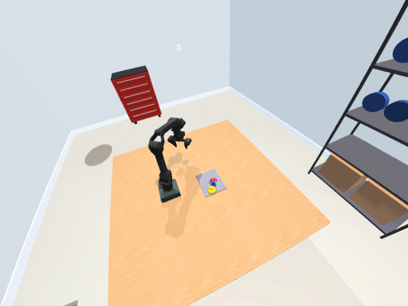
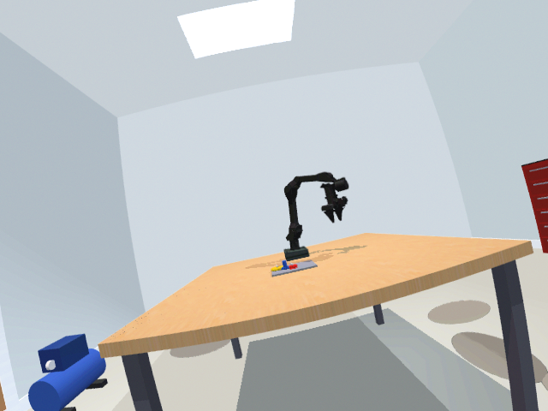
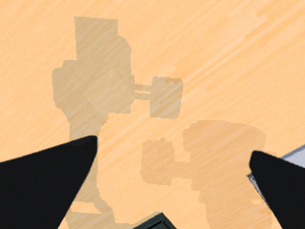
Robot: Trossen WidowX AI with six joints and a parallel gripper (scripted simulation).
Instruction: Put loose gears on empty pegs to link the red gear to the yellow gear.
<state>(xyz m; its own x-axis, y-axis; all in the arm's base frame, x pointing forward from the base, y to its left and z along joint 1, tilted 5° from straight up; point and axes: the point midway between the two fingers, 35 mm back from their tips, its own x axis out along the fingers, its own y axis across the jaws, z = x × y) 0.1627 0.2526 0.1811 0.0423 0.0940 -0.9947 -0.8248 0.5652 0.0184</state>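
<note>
The grey board [image 1: 202, 179] [image 2: 307, 265] lies on the table to the side of the arm's base; its corner also shows at the right edge of the wrist view [image 3: 297, 156]. On it sit the red gear [image 1: 213, 180] [image 2: 293, 266], the yellow gear [image 1: 211, 190] [image 2: 276, 269] and, between them, a blue gear [image 1: 213, 183] [image 2: 284, 265] with a raised middle. The three look close together; whether the teeth mesh or the blue gear sits flat is too small to tell. My gripper [image 1: 181, 146] [image 2: 336, 220] [image 3: 172, 150] is open and empty, high above the table and away from the board.
The wooden table [image 1: 230, 237] [image 2: 229, 305] carries the arm's dark base [image 1: 169, 191] [image 2: 295, 253], which also shows at the bottom of the wrist view [image 3: 159, 223]. Shadows of the arm fall on the table. A red drawer cabinet [image 1: 138, 97] and a shelf rack stand beyond the table.
</note>
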